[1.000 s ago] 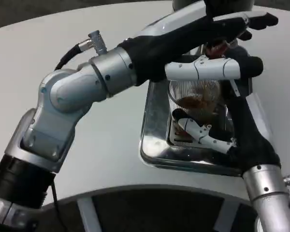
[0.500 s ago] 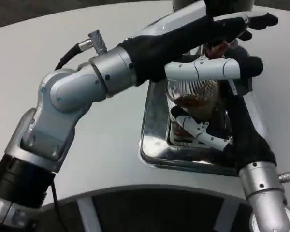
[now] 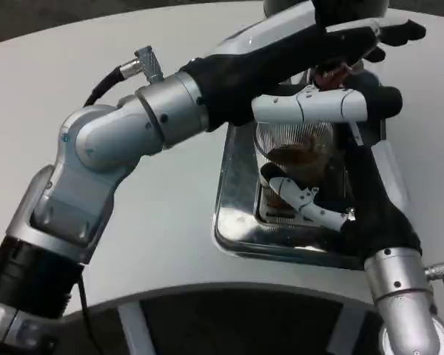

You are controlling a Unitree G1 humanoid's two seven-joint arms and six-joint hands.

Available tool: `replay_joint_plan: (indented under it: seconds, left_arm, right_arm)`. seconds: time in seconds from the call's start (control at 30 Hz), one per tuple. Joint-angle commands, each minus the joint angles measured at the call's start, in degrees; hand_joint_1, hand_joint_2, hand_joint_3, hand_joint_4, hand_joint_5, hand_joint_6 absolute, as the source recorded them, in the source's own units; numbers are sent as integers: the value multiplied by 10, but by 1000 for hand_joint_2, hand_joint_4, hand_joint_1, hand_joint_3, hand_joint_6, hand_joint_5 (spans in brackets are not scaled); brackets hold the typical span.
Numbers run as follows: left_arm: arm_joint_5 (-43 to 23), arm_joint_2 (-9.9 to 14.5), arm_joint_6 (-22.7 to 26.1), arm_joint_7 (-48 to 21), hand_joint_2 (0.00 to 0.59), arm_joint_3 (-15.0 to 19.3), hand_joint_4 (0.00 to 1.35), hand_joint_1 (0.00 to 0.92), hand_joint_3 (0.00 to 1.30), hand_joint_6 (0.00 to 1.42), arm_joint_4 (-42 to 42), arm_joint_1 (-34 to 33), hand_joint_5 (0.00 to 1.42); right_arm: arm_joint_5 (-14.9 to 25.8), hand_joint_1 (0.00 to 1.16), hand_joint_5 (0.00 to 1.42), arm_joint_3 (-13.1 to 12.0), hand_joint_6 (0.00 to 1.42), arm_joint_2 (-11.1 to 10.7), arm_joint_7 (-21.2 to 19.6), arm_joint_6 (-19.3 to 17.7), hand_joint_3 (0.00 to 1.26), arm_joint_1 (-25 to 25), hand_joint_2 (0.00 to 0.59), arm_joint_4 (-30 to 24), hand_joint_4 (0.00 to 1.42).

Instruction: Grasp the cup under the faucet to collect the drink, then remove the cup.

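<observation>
The clear ribbed cup (image 3: 296, 159) stands on the shiny metal drip tray (image 3: 233, 207) just right of centre on the white bench (image 3: 155, 222), with brown drink showing in it. The right hand (image 3: 333, 148) grips the cup: one white finger (image 3: 311, 107) wraps its lower front, with the black palm against the cup's right side. The right forearm (image 3: 399, 296) rises from the lower right corner of the head view. The left arm (image 3: 111, 148) reaches from the lower left across the bench, and the left hand (image 3: 348, 41) stretches out above the cup, fingers extended over a small red part (image 3: 331, 74) just above the cup's rim. I cannot tell whether the left hand is pressing or holding anything there, since its underside is hidden
</observation>
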Motion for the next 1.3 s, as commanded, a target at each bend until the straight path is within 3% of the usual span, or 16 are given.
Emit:
replay_joint_plan:
  seconds: [0.03, 0.63, 1.3]
  left_arm:
    - [6, 9, 8, -21, 74, -9, 86, 0, 140, 191, -4, 13, 150]
    - [5, 6, 9, -17, 80, -8, 98, 0, 140, 191, -9, 16, 150]
    - [-17, -10, -8, 10, 81, 19, 129, 0, 150, 222, -19, 33, 199]
  right_arm:
    - [-10, 745, 179, 9, 168, 7, -8, 17, 42, 9, 239, -6, 115]
    - [-33, 746, 317, 19, 290, 19, -41, 33, 214, 3, 239, -4, 289]
    - [-14, 783, 461, 4, 428, 34, -105, -29, 397, 8, 246, 25, 433]
